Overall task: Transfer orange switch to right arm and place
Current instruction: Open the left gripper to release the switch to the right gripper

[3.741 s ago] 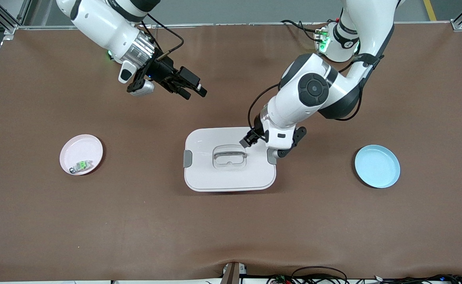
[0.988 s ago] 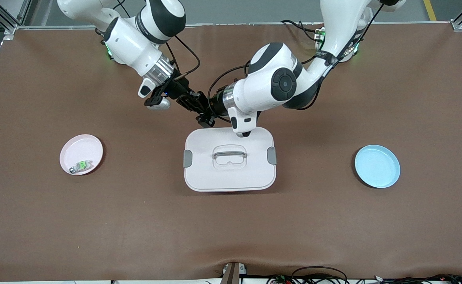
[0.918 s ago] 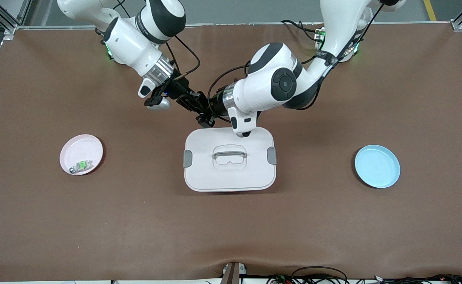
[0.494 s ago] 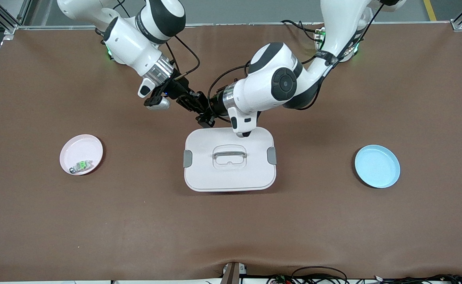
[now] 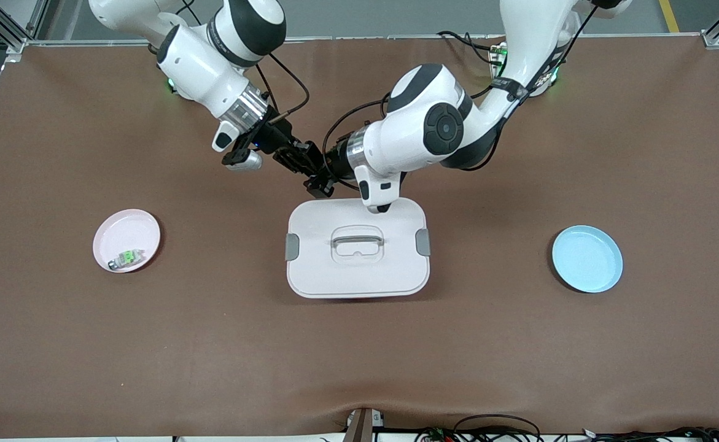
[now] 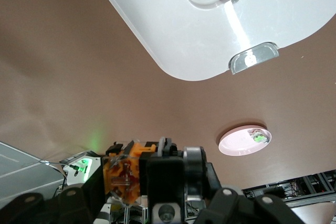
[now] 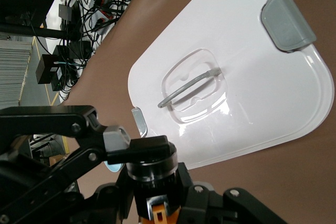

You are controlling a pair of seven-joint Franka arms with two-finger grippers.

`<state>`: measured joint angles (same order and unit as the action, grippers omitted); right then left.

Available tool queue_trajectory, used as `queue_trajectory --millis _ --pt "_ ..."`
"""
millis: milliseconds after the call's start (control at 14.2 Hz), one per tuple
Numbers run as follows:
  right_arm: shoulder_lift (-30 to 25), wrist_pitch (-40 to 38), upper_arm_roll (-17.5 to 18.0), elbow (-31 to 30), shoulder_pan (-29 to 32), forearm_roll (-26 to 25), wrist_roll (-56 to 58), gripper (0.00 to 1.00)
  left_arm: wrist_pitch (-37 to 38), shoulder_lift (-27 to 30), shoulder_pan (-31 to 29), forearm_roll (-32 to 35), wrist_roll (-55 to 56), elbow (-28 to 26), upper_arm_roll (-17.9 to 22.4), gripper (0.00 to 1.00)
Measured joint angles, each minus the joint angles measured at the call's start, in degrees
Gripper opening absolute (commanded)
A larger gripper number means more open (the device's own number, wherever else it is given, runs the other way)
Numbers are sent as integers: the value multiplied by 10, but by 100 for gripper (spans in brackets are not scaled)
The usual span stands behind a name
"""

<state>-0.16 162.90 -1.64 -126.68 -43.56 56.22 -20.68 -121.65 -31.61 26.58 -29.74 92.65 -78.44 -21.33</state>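
both grippers, left gripper (image 5: 321, 180) and right gripper (image 5: 307, 167), have fingers clamped on the orange switch (image 6: 125, 170) above the table (image 5: 519, 344).

This looks like a robot lab. Two white robot arms (image 5: 427, 129) stand at a big counter (image 5: 359, 344) with a brown cover. A metal frame (image 5: 3, 31) runs round it, and black cables (image 5: 494, 430) and plugs lie at the counter's edge.

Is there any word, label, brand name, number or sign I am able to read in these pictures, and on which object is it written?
None: no writing can be read on the white lid, pink plate, blue plate, orange switch or either arm.
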Motion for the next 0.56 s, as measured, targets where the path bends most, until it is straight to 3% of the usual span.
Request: queue_trajectory --millis 71,141,212,565 --pt "-1 -2 -1 0 0 0 0 10 1 0 0 0 0 1 0 20" --pt "-2 -3 -1 0 0 0 0 10 1 0 0 0 0 2 0 51" --pt "-2 -3 -1 0 0 0 0 10 2 0 0 0 0 2 0 100" --pt "-3 -12 3 2 -1 3 -11 10 -8 0 2 -1 -1 11 -1 100"
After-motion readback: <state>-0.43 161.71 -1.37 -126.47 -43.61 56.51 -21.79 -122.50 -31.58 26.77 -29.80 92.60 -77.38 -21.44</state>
